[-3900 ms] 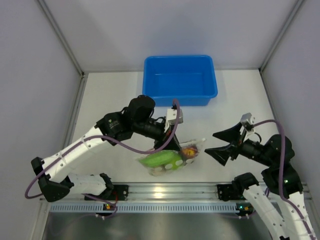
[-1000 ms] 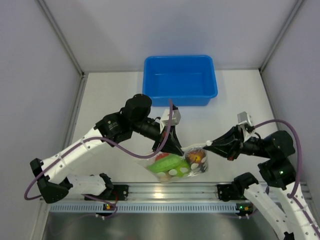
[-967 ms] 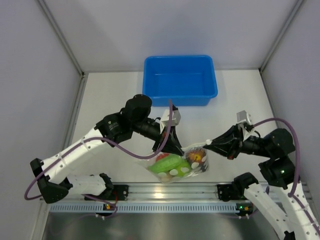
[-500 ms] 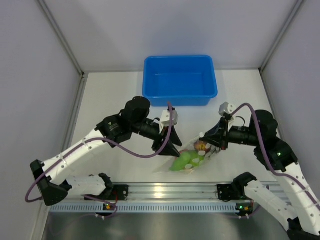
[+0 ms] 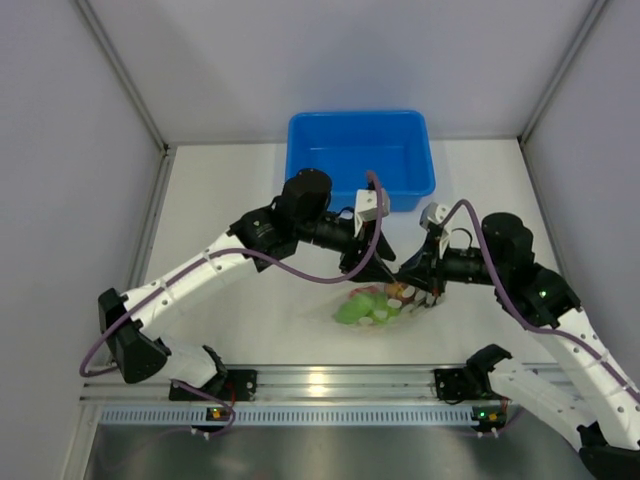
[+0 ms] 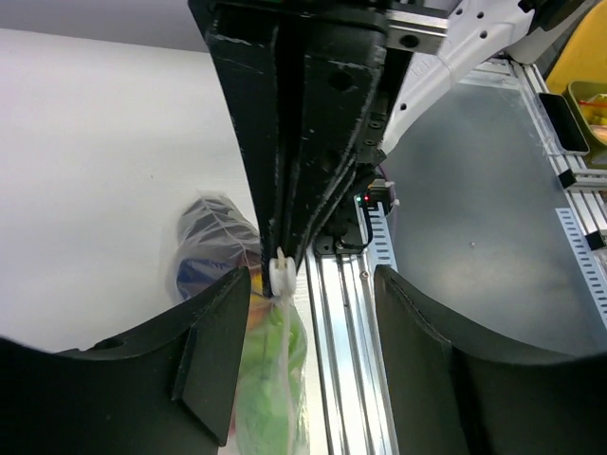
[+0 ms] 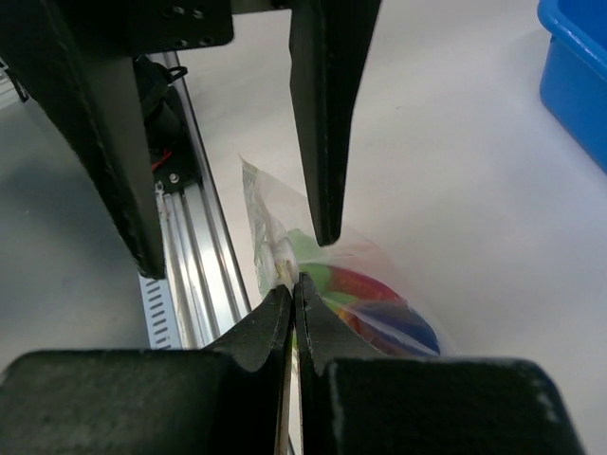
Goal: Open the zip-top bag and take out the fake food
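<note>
The zip-top bag [image 5: 368,308] is clear and crinkled, and hangs low over the table between the two arms. Fake food shows through it: green pieces [image 5: 352,312], a red one [image 7: 365,284] and a dark blue-purple one [image 7: 403,332]. My right gripper [image 7: 292,282] is shut on the bag's top edge, right beside the white slider [image 7: 284,254]. In the top view that gripper [image 5: 412,288] sits at the bag's upper right. My left gripper [image 6: 311,275] is open. Its fingers straddle the bag's top and the slider [image 6: 281,273] without touching them, just above the bag in the top view [image 5: 384,264].
A blue bin [image 5: 410,192] stands at the back of the table, just behind both grippers. An aluminium rail [image 5: 330,380] runs along the near edge, close to the bag. Grey walls enclose the table on three sides.
My left gripper has let go of the bag, opened, and swung right to sit over its top. My right gripper has closed on the bag's top edge, and the bag now hangs bunched.
</note>
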`<state>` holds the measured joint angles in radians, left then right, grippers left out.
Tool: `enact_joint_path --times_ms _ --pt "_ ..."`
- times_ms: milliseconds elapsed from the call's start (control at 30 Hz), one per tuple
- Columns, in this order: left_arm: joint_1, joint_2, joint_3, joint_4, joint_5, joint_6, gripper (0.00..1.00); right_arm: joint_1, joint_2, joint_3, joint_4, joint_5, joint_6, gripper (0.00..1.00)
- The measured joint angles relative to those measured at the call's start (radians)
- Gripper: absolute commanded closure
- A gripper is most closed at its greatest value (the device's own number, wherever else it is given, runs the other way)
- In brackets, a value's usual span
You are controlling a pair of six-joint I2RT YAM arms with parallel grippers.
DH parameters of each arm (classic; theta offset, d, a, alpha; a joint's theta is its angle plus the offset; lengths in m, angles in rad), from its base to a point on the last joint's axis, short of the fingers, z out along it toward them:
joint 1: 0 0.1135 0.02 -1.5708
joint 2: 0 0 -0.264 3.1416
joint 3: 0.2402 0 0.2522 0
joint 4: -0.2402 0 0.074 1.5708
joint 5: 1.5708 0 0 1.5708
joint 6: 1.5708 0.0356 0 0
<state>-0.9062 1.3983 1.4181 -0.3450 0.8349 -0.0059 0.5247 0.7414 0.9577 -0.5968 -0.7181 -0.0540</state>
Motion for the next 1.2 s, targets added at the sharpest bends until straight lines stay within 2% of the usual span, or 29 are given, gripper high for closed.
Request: enact_joint_path --times_ms 67,200,267,300,333,400,500,667,700,767,900,933,967,1067,1200 --pt "-0.003 0.021 0.005 0.008 -0.003 -0.005 0.48 0.006 0.0 0.0 0.001 0.002 -0.004 1.0" --pt "-0.005 0.037 0.005 0.02 -0.01 -0.015 0.52 0.018 0.0 0.0 0.002 0.005 -0.006 1.0" --pt "-0.005 0.038 0.007 0.028 -0.016 -0.02 0.57 0.02 0.0 -0.001 0.003 0.006 -0.007 1.0" --pt "-0.005 0.038 0.008 0.032 -0.018 -0.021 0.63 0.021 0.0 -0.001 0.004 0.007 -0.007 1.0" --pt "-0.005 0.038 0.009 0.034 -0.018 -0.023 0.66 0.023 -0.001 -0.001 0.005 0.007 -0.006 1.0" --pt "-0.005 0.041 0.011 0.039 -0.016 -0.023 0.68 0.023 -0.002 -0.002 0.005 0.01 -0.006 1.0" --pt "-0.005 0.05 0.012 0.046 -0.011 -0.026 0.65 0.023 -0.004 -0.002 0.006 0.018 -0.006 1.0" --pt "-0.005 0.055 0.012 0.047 0.006 -0.026 0.66 0.024 -0.013 -0.002 0.01 0.045 -0.006 1.0" --pt "-0.005 0.055 0.012 0.047 0.008 -0.026 0.72 0.024 -0.014 -0.002 0.012 0.049 -0.005 1.0" --pt "-0.005 0.055 0.012 0.048 0.007 -0.027 0.78 0.024 -0.017 -0.002 0.013 0.051 -0.004 1.0" --pt "-0.004 0.055 0.012 0.052 0.004 -0.026 0.78 0.028 -0.024 -0.002 0.013 0.053 -0.002 1.0" --pt "-0.004 0.055 0.012 0.053 0.004 -0.025 0.83 0.028 -0.026 -0.002 0.013 0.055 0.001 1.0" --pt "-0.004 0.055 0.012 0.054 0.004 -0.026 0.95 0.028 -0.027 -0.002 0.013 0.056 0.002 1.0" --pt "-0.004 0.055 0.012 0.056 0.004 -0.024 1.0 0.029 -0.032 -0.002 0.013 0.065 0.005 1.0" --pt "-0.004 0.053 0.003 0.072 0.004 -0.018 1.0 0.029 -0.045 -0.002 0.012 0.092 0.013 1.0"
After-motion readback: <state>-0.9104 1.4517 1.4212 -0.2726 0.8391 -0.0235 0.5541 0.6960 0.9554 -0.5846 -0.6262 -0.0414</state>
